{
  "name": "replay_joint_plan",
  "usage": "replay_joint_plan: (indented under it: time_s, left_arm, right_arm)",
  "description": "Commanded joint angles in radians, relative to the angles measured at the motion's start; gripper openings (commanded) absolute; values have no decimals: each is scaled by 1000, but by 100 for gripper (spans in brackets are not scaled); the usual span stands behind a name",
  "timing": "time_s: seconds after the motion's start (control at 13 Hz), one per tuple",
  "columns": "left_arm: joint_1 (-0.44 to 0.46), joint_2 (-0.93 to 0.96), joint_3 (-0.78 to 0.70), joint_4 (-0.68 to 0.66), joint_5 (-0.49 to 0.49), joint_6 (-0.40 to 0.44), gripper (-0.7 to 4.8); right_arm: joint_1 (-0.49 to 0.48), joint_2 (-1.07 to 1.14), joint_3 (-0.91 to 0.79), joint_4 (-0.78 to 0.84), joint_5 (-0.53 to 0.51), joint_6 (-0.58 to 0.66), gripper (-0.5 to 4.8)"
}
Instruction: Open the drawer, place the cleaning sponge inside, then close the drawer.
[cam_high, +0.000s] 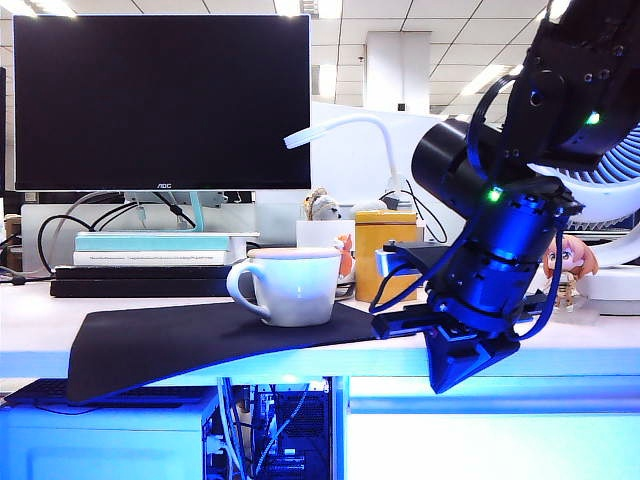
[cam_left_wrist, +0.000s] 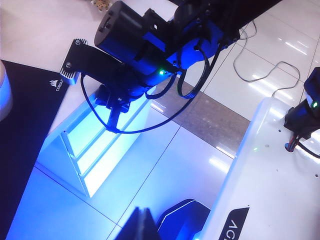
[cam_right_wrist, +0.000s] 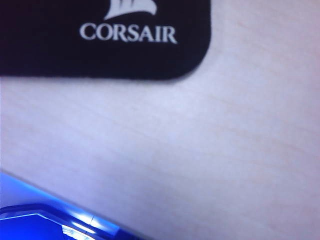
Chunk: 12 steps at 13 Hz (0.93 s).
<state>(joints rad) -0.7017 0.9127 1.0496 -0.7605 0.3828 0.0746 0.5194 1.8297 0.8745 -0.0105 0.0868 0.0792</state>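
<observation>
The drawer (cam_high: 560, 395) is a flat, blue-lit white front just under the desk's front edge on the right, and it looks closed. My right gripper (cam_high: 462, 372) points down, its dark fingers pressed into one wedge whose tip hangs in front of the top of that panel. The left wrist view shows the same gripper (cam_left_wrist: 114, 122) from above, at the desk edge over the drawer (cam_left_wrist: 97, 150). My left gripper (cam_left_wrist: 142, 226) is shut and empty, hovering over the floor away from the desk. The cleaning sponge is out of view.
A white cup (cam_high: 290, 285) stands on a black Corsair mat (cam_high: 170, 335) that overhangs the desk edge. Behind are a yellow-orange tin (cam_high: 385, 240), a monitor (cam_high: 160, 100), stacked books (cam_high: 150, 250), a figurine (cam_high: 568, 265) and a fan. A blue-lit cabinet (cam_high: 100, 440) sits below left.
</observation>
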Motion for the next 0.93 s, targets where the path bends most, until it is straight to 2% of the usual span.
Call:
replay_joint_plan:
  time_s: [0.08, 0.46, 0.62, 0.85, 0.93]
  left_arm:
    - [-1, -1, 2, 5, 7, 2, -6]
    - [-1, -1, 2, 6, 59, 29, -6]
    - [-1, -1, 2, 4, 84, 34, -6]
    - [-1, -1, 2, -6, 82, 55, -6]
    - [-1, -2, 2, -8, 86, 60, -6]
  right_arm:
    - [2, -34, 2, -24, -3, 4, -1]
    - [2, -193, 3, -122, -2, 3, -1]
    - [2, -331, 3, -186, 4, 3, -1]
    - [2, -512, 3, -203, 5, 4, -1]
    - [2, -634, 3, -204, 5, 21, -1]
